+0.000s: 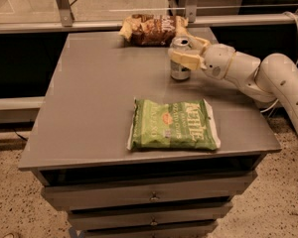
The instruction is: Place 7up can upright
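- Camera view: the 7up can stands upright on the grey table, toward its far right.
- The gripper reaches in from the right, its fingers around the can.
- A green chip bag lies nearer the front; a brown snack bag lies at the back edge.

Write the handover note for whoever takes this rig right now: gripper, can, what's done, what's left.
Gripper: around the 7up can, far right part of the table; whether it grips or has let go cannot be told.
Can: upright, base apparently on the tabletop, in front of the brown snack bag and behind the green chip bag.
Done: the can stands upright.
Left: let go of the can if it is still gripped, then probably draw the arm back without tipping it.
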